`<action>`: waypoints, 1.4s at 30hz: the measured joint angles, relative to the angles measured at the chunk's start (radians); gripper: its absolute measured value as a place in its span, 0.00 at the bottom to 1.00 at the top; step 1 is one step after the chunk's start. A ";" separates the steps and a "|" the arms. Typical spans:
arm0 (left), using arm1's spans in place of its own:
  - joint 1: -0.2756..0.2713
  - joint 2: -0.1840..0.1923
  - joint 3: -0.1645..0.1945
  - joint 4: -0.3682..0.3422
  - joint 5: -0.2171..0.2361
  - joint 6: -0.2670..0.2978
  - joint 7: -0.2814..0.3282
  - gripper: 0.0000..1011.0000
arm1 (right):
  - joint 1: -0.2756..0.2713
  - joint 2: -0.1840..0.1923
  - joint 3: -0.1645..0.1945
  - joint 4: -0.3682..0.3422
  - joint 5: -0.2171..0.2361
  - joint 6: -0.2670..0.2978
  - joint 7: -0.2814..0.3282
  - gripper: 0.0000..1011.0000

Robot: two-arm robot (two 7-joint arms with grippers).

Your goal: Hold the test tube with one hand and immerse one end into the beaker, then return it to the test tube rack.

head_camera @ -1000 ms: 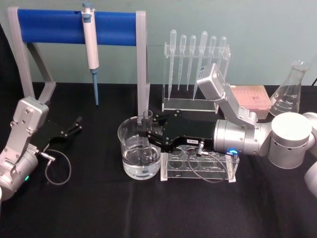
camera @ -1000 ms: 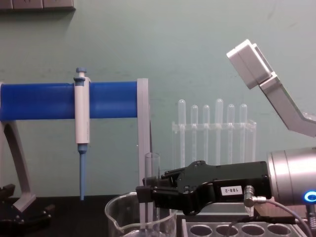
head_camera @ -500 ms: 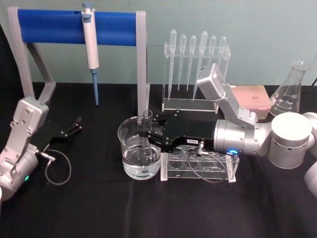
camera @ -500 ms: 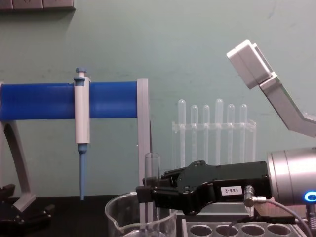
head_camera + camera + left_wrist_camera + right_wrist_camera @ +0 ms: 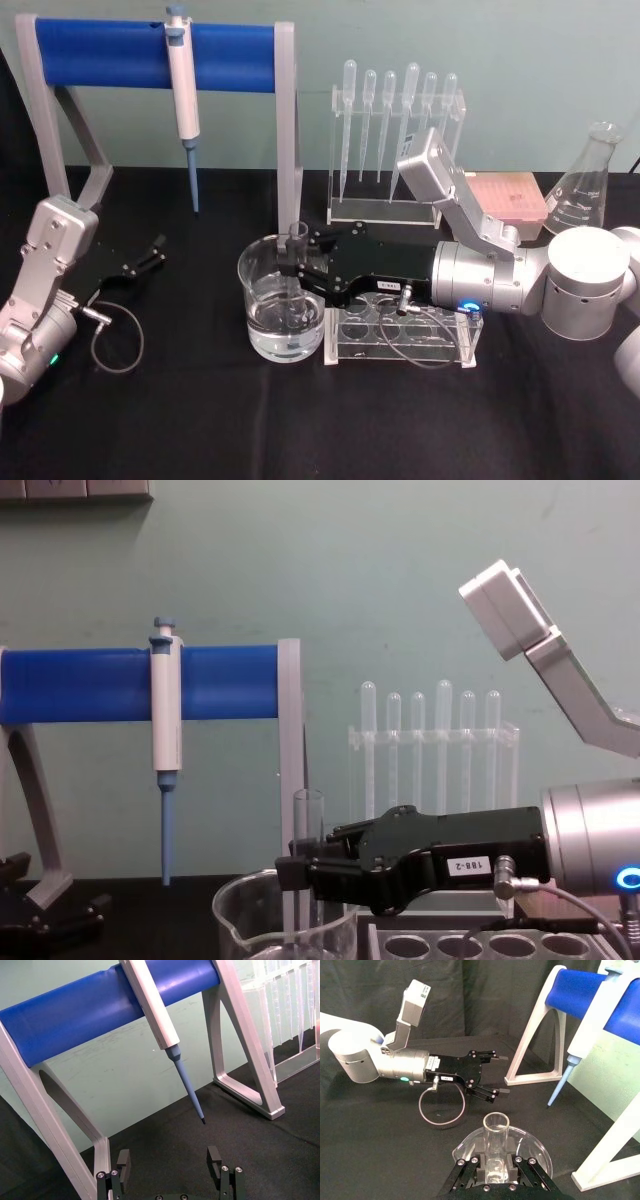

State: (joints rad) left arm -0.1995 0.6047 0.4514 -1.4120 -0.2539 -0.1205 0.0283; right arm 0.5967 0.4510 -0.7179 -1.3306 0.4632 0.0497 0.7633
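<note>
The test tube stands upright inside the beaker, its lower end down in the water. My right gripper reaches in from the right and is shut on the tube just above the beaker's rim. From the chest the test tube rises above the right gripper and the beaker. The right wrist view looks down the test tube into the beaker, with the right gripper clamped on either side. My left gripper rests open at the left of the table; the left gripper holds nothing.
A clear tube rack with round holes lies under my right arm. A white-and-blue pipettor hangs on the blue-barred stand at the back left. Behind are a pipette rack, a pink box and a conical flask.
</note>
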 joint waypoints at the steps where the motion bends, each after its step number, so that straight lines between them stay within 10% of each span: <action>1: 0.000 0.000 0.000 0.000 0.000 0.000 0.000 0.99 | 0.000 0.000 0.000 0.000 0.000 0.000 0.000 0.23; 42: 0.000 0.000 0.000 0.000 0.000 0.000 0.000 0.99 | 0.000 0.000 0.000 0.000 0.000 0.000 0.000 0.23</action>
State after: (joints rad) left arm -0.1995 0.6047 0.4514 -1.4119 -0.2539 -0.1205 0.0283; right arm 0.5966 0.4510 -0.7179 -1.3307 0.4632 0.0496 0.7633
